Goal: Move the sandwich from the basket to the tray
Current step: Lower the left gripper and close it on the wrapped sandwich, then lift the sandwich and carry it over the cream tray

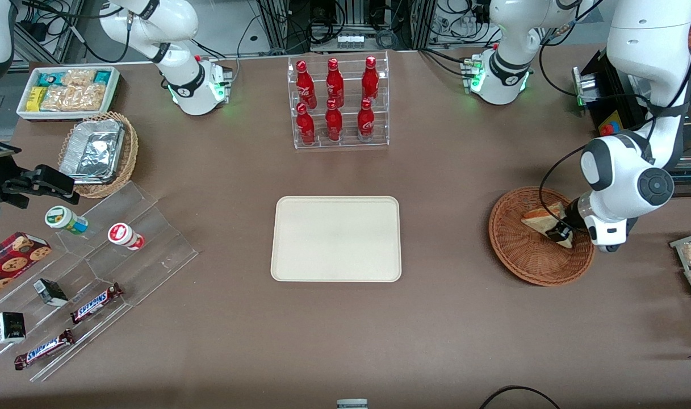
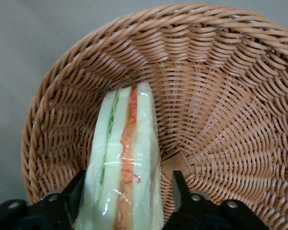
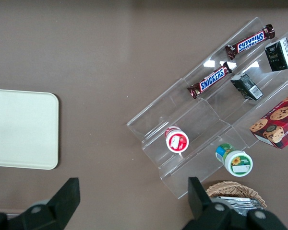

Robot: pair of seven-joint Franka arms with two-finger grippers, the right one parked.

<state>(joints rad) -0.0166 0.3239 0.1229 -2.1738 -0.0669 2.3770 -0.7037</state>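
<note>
The sandwich [image 1: 541,218], a wrapped wedge of white bread with orange and green filling, lies in the reddish-brown wicker basket [image 1: 528,262] toward the working arm's end of the table. My gripper [image 1: 561,233] is down inside the basket at the sandwich's wide end. In the left wrist view the sandwich [image 2: 127,158] stands on edge between the two black fingers [image 2: 179,184]. One finger is against the bread and the other is a small gap away, so the gripper [image 2: 128,178] is open around it. The basket's weave [image 2: 221,96] shows underneath. The cream tray [image 1: 336,238] lies bare at mid-table.
A clear rack of red bottles [image 1: 338,102] stands farther from the front camera than the tray. Toward the parked arm's end are a stepped acrylic stand with snacks [image 1: 95,267], a tan basket of foil containers [image 1: 98,153] and a white bin of packets [image 1: 67,91].
</note>
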